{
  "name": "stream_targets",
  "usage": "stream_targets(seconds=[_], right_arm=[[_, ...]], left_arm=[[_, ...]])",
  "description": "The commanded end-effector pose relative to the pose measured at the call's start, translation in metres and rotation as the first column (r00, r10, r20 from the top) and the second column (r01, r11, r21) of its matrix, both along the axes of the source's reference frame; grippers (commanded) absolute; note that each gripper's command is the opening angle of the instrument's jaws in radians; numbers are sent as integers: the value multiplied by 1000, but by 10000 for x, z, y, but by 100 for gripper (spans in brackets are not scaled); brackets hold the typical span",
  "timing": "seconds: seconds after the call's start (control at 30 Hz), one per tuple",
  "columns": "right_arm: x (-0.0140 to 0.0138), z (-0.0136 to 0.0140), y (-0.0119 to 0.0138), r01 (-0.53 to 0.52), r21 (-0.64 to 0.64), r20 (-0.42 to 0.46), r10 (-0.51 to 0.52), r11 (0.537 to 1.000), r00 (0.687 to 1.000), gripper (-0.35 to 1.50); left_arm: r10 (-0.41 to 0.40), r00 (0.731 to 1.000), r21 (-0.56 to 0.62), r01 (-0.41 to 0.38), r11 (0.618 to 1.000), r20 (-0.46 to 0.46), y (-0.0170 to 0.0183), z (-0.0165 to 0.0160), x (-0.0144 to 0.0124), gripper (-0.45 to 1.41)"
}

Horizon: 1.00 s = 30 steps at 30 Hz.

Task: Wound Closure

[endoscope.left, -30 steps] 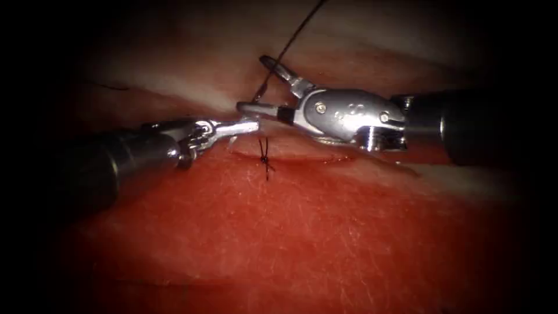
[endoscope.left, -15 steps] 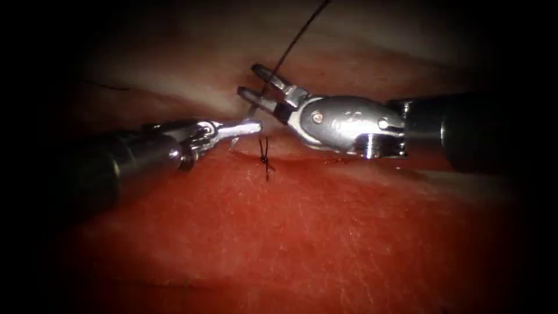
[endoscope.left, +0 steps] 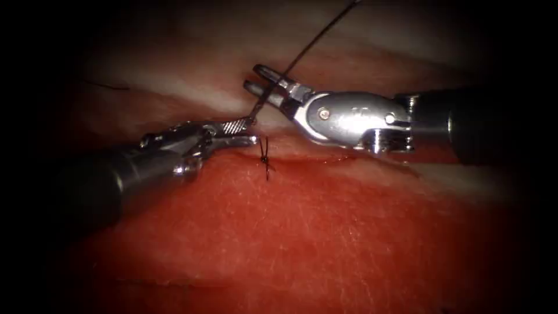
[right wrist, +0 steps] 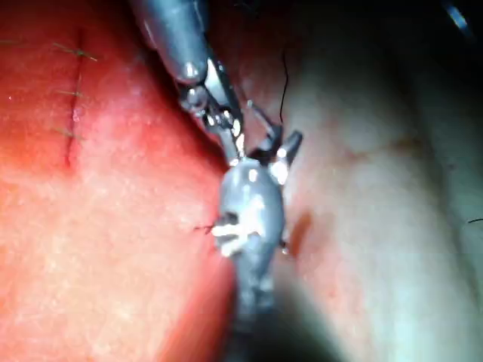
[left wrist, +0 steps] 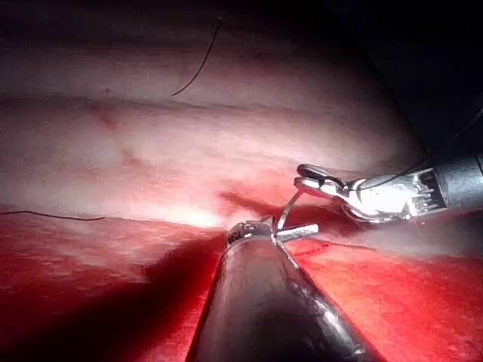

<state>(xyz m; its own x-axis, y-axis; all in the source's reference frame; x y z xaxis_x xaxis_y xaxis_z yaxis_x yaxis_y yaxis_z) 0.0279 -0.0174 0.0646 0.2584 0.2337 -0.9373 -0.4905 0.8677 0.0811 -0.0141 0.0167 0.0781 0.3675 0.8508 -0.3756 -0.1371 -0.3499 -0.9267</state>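
The curved needle (endoscope.left: 260, 103) hangs over the far lip of the cut (endoscope.left: 314, 158) in the tissue, clear of it as far as I can see. My right tool (endoscope.left: 256, 78), reaching in from the right, is partly open at the needle's upper part (left wrist: 296, 197). The needle's lower end lies between the parted jaws of my left tool (endoscope.left: 250, 130), which is open and grips nothing (left wrist: 281, 228). Dark thread (endoscope.left: 317, 36) runs from the needle up and to the right. In the right wrist view the right tool (right wrist: 275, 133) meets the left tool (right wrist: 226, 130).
A tied stitch (endoscope.left: 265, 159) with short dark tails crosses the cut just below the left jaws. Red fluid covers the near tissue (endoscope.left: 302, 232). Loose thread ends lie on the pale far tissue (endoscope.left: 109, 86) (left wrist: 198, 66). Older stitches (right wrist: 75, 92) show along another cut.
The right jaws, wide open a second ago, have closed only partway. The left jaws, shut on it before, have now opened and let it go.
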Motion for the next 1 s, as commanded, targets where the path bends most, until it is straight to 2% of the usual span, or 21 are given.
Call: stream_targets(seconds=[0.03, 0.2, 0.37, 0.47, 0.57, 0.67, 0.77, 0.9, 0.93, 0.97, 1.0], right_arm=[[3, 3, 1, 2, -1, -4, -2, 1000, 1000, -35], [-14, 1, 0, 57, 33, 20, -57, 998, 998, -35], [-37, 2, 5, 85, 157, 2, -86, 984, 996, -35], [-51, 5, 10, 152, 256, -27, -150, 955, 988, -35], [-64, 6, 13, 170, 292, -40, -166, 941, 985, -35], [-74, 8, 13, 187, 347, -50, -181, 919, 982, -35], [-81, 12, 15, 196, 392, -60, -188, 899, 980, -35], [-91, 23, 20, 200, 462, -84, -182, 864, 980, -35], [-93, 25, 21, 196, 471, -87, -177, 860, 980, -35], [-94, 27, 22, 206, 477, -95, -183, 854, 978, -35], [-95, 30, 23, 215, 480, -108, -186, 850, 977, -35]], left_arm=[[9, 1000, -34, -10, 999, -11, 3, 7, -4, 119], [41, 996, -141, -51, 989, -74, 4, 5, 3, 121], [60, 986, -246, -96, 964, -153, 9, 1, 14, 121], [57, 973, -331, -130, 935, -222, 12, -3, 20, 121], [53, 941, -441, -206, 873, -335, 12, -5, 22, 119], [64, 901, -480, -288, 829, -430, 12, -4, 20, 113], [96, 878, -476, -342, 810, -468, 11, -3, 18, 103], [145, 854, -459, -403, 792, -499, 9, -3, 11, 99], [167, 850, -455, -422, 784, -499, 8, -3, 8, 93], [190, 848, -453, -438, 776, -495, 7, -3, 6, 76], [219, 841, -448, -463, 765, -494, 5, -3, 4, 47]])
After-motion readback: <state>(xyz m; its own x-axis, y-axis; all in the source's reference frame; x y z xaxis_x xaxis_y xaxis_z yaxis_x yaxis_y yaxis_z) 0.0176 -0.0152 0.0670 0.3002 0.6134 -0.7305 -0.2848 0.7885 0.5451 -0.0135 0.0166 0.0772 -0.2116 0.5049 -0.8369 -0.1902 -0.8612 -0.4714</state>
